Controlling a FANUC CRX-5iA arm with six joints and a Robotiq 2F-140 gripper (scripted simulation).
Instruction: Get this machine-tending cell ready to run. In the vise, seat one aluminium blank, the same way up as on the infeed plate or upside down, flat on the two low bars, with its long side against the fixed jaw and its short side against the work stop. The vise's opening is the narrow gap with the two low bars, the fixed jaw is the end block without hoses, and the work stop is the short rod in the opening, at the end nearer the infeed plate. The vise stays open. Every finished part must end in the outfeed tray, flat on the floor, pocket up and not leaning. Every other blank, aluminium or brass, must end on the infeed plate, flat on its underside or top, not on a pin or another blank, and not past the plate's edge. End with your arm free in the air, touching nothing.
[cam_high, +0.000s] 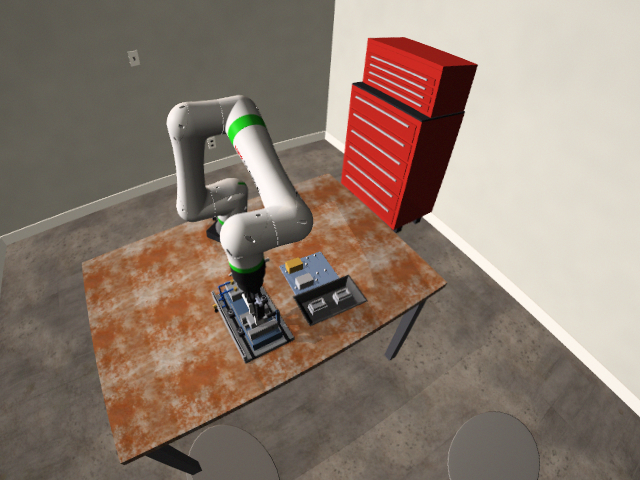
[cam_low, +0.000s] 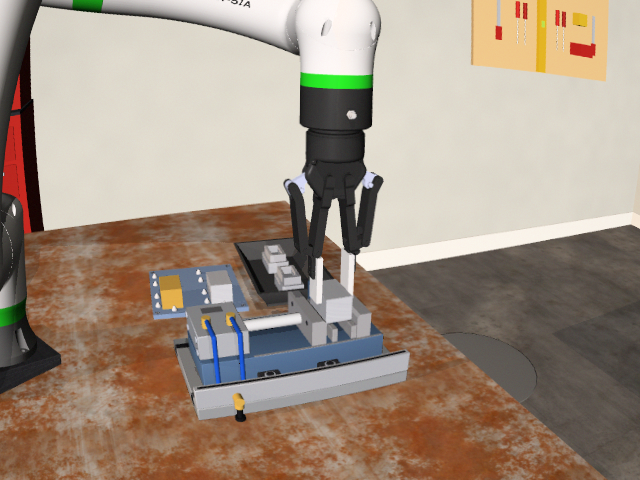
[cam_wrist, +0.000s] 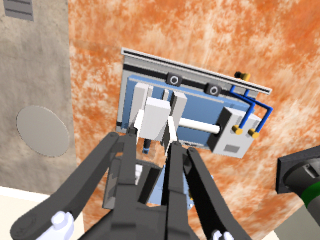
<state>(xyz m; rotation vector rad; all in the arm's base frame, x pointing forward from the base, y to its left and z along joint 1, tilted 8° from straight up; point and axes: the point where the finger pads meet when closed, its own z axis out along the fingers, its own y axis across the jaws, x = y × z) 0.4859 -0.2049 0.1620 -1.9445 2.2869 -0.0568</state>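
Observation:
My gripper (cam_low: 333, 289) points straight down over the vise (cam_low: 289, 335) and is shut on an aluminium blank (cam_low: 338, 305). The blank sits in the vise's opening, between the moving jaw (cam_low: 306, 320) and the fixed jaw (cam_low: 362, 317), with its top a little above the jaws. I cannot tell whether it rests on the low bars. In the wrist view the blank (cam_wrist: 154, 119) shows between my fingertips. Two finished parts (cam_low: 275, 255) (cam_low: 288, 277) lie pocket up in the outfeed tray (cam_high: 330, 299). A brass blank (cam_low: 170, 292) and an aluminium blank (cam_low: 219, 285) lie flat on the infeed plate (cam_low: 196, 289).
The vise's hose block (cam_low: 217, 330) with blue hoses stands at the end away from the fixed jaw. The infeed plate and the tray lie close behind the vise. A red tool cabinet (cam_high: 405, 129) stands beyond the table. The robot's base (cam_low: 15, 310) is at the left.

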